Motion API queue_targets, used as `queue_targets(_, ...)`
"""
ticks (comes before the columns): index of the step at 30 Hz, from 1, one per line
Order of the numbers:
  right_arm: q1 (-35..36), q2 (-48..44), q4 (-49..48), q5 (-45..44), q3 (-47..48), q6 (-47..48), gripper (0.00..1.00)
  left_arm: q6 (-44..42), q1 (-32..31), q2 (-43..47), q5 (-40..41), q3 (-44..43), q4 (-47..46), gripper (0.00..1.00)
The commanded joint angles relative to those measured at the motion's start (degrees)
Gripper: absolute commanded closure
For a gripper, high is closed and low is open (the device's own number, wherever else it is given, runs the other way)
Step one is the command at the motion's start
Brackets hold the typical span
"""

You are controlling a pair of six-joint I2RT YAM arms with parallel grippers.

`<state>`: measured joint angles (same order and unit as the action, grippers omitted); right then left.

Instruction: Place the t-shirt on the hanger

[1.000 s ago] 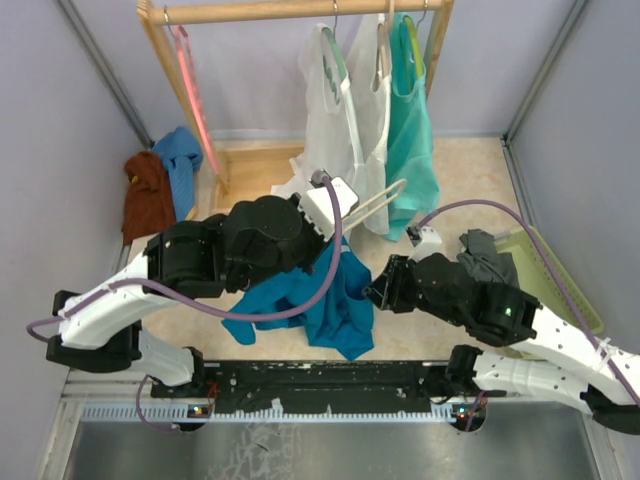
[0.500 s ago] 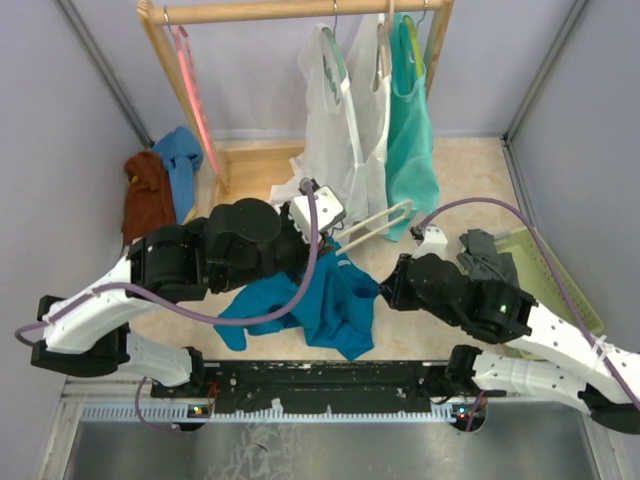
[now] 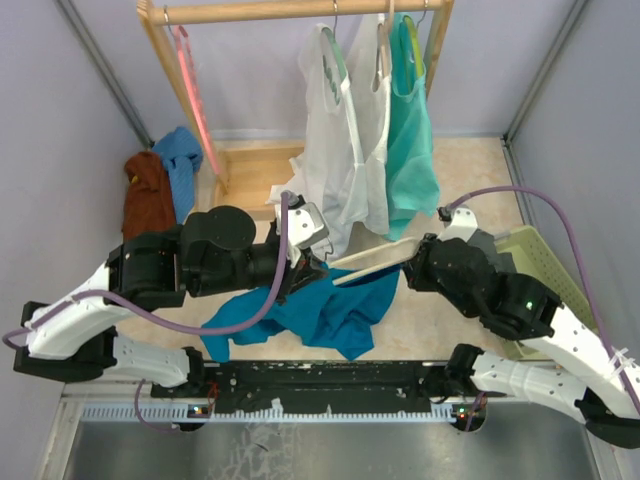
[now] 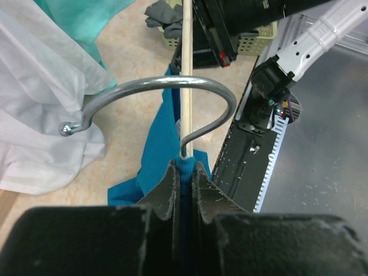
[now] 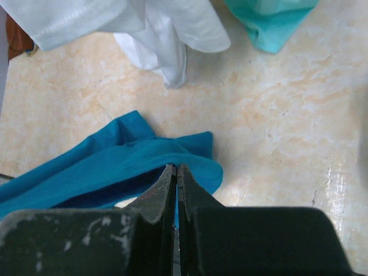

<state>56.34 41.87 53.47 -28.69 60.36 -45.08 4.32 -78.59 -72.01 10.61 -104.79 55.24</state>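
The t-shirt droops low in the middle over the hanger, whose hook neck the left gripper pinches at 12 o'clock while the right gripper nips the shirt's edge at 2 o'clock, with white tops hanging close behind and cloth hiding the hanger's left half.

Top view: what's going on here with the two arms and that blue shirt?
The left gripper is shut on the neck of the thin cream hanger, just below its silver wire hook, with teal cloth pinched in too. The right gripper is shut on an edge of the teal-blue t-shirt, which hangs bunched beneath the hanger.
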Motion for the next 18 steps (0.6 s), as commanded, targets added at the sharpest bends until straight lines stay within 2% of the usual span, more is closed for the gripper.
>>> queue_targets(1,-0.53,0.32,1.63,-5.84,5.85,2.28,1.00,1.21,0.19,2.36,-3.43,1.17,-2.00,1.00)
queue_targets(12,-0.53,0.42,5.51,-8.23,13.27,6.20,1.00,2.14,0.19,3.69,-5.29,3.60,-1.24,1.00)
queue_targets(18,-0.51,1.84,6.51,-6.47,17.74,8.46,1.00,2.45,0.19,3.70,-1.72,3.41,-0.35,1.00)
